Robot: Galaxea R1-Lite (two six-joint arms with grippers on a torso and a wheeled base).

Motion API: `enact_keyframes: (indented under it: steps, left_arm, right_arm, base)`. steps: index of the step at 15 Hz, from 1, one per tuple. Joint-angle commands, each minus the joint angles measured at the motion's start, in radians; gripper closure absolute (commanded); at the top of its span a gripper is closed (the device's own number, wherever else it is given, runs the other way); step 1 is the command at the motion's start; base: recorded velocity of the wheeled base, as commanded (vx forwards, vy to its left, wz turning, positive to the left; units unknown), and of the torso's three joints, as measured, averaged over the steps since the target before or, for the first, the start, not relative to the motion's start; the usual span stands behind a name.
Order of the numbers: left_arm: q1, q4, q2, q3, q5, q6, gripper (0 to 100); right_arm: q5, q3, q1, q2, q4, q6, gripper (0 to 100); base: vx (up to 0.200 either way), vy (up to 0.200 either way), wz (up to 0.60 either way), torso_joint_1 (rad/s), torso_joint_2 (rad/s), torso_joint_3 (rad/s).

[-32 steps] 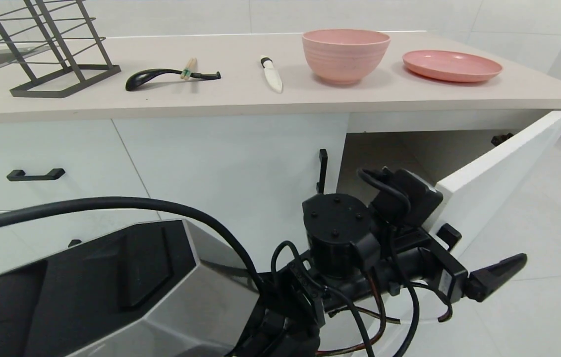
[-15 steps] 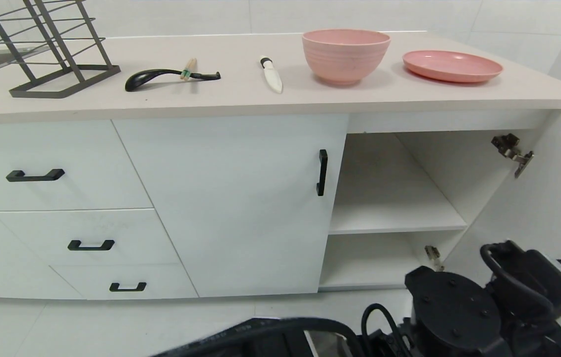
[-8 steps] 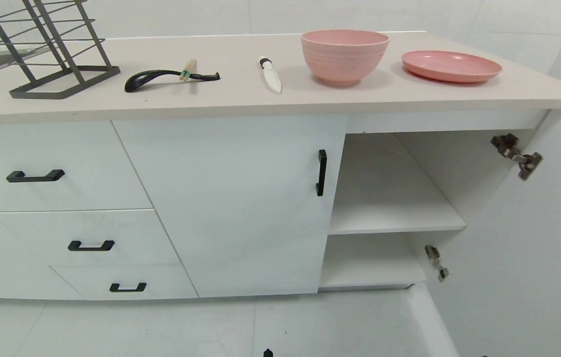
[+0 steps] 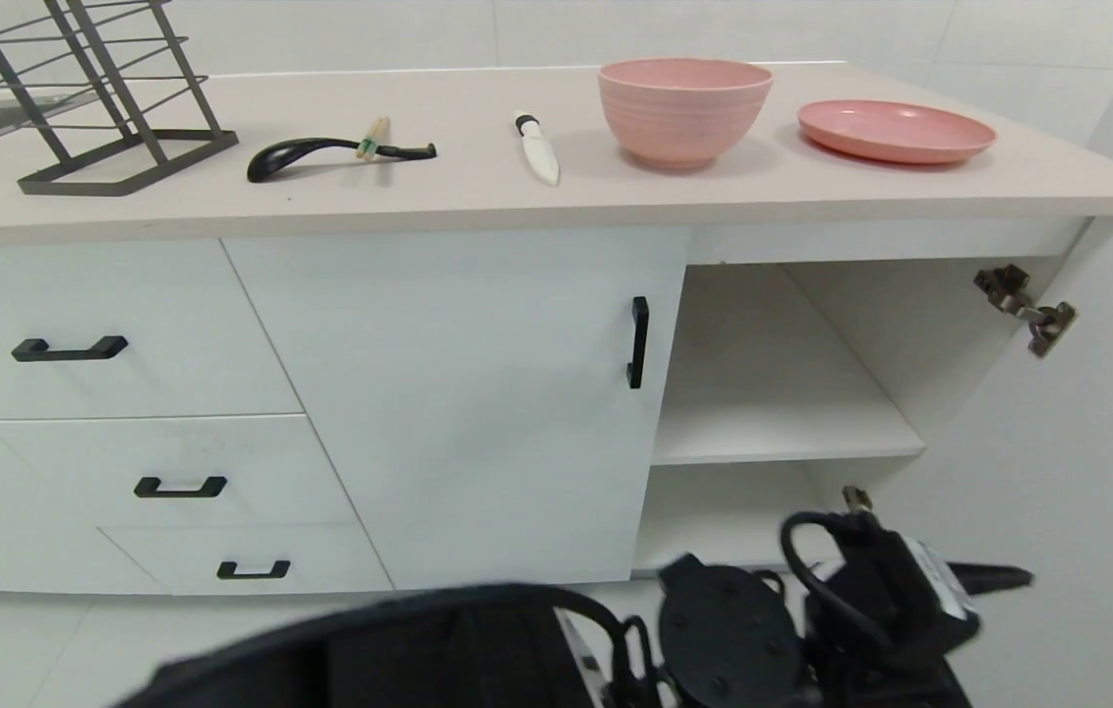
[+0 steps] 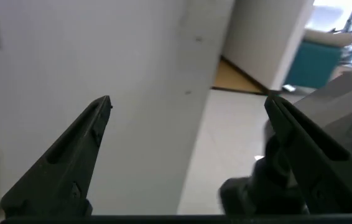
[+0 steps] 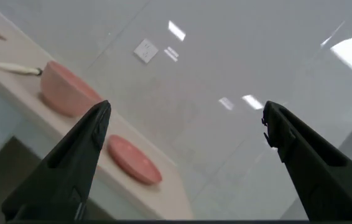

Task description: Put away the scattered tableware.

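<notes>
Bright, even overhead light: the pink bowl (image 4: 684, 108) and pink plate (image 4: 896, 130) cast only soft, short shadows on the bench (image 4: 478, 202). Ceiling lamps glare as white patches on the glossy wall tiles (image 6: 194, 112). The open cupboard (image 4: 763, 374) interior lies in mild shade.

Head view: high, facing forward and down from mid distance onto the counter (image 4: 478, 202) and open cabinet (image 4: 773, 393). Left wrist view: close beside a white panel (image 5: 132, 56), facing along it toward the floor (image 5: 226, 143). Right wrist view: low, tilted up at the wall (image 6: 226, 62); it shares the pink bowl (image 6: 64, 93) and pink plate (image 6: 132, 160) with the head view.
</notes>
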Motion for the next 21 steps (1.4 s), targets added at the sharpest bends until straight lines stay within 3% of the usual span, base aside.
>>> enact_keyframes:
  steps: [1,4,5,8,9,10,11,12,13,15,17,18,19,20,21]
  left_arm:
    - [0.155,-0.015,-0.291,0.272,0.013,0.080,0]
    - [0.211,-0.015,-0.478,0.412,0.015,0.085,0]
    - [0.253,-0.015,-0.579,0.501,0.015,0.086,0]
    - [0.331,-0.015,-0.760,0.680,0.015,0.086,0]
    - [0.420,-0.015,-0.916,0.766,0.012,0.089,0]
    - [0.467,-0.015,-0.990,0.786,0.012,0.093,0]
    - [0.556,0.053,-1.108,0.815,0.012,0.093,0]
    - [0.685,0.180,-1.282,0.861,0.012,0.093,0]
    - [0.750,0.272,-1.383,0.887,0.012,0.093,0]
    - [0.903,0.573,-1.683,0.929,0.015,0.085,0]
    - [0.975,0.878,-1.952,0.914,0.015,0.083,0]
    - [0.983,0.941,-2.006,0.910,0.015,0.083,0]
    - [0.983,0.941,-2.006,0.910,0.015,0.083,0]
    - [1.060,1.251,-2.246,0.933,0.019,0.082,0]
    - [1.106,1.347,-2.326,0.961,0.038,0.077,0]
  right_arm:
    - [-0.001,0.179,0.121,0.198,-0.080,-0.005,0]
    - [-0.001,0.285,0.155,0.271,-0.131,-0.010,0]
    - [0.001,0.328,0.171,0.277,-0.129,-0.023,0]
    - [0.002,0.396,0.274,0.275,-0.123,-0.031,0]
    - [0.002,0.396,0.349,0.258,-0.083,-0.028,0]
    - [0.002,0.396,0.366,0.228,-0.055,-0.028,0]
    - [0.007,0.396,0.382,0.165,0.023,-0.028,0]
    - [0.025,0.396,0.400,0.051,0.165,-0.034,0]
    - [0.039,0.396,0.403,-0.029,0.256,-0.040,0]
    - [0.073,0.396,0.420,-0.328,0.563,-0.043,0]
    - [0.102,0.396,0.475,-0.708,0.917,-0.051,0]
    - [0.097,0.396,0.487,-0.779,0.977,-0.062,0]
    - [0.097,0.396,0.487,-0.779,0.977,-0.062,0]
    - [-0.064,0.396,0.484,-0.763,0.963,0.029,0]
    - [-0.214,0.396,0.484,-0.763,1.052,0.064,0]
  base:
    - [0.000,0.000,0.00,0.000,0.00,0.000]
    - [0.000,0.000,0.00,0.000,0.00,0.000]
    - [0.000,0.000,0.00,0.000,0.00,0.000]
    - [0.000,0.000,0.00,0.000,0.00,0.000]
    - [0.000,0.000,0.00,0.000,0.00,0.000]
    - [0.000,0.000,0.00,0.000,0.00,0.000]
    - [0.000,0.000,0.00,0.000,0.00,0.000]
    - [0.000,0.000,0.00,0.000,0.00,0.000]
    - [0.000,0.000,0.00,0.000,0.00,0.000]
    - [0.000,0.000,0.00,0.000,0.00,0.000]
    - [0.000,0.000,0.00,0.000,0.00,0.000]
    - [0.000,0.000,0.00,0.000,0.00,0.000]
    - [0.000,0.000,0.00,0.000,0.00,0.000]
    - [0.000,0.000,0.00,0.000,0.00,0.000]
    - [0.000,0.000,0.00,0.000,0.00,0.000]
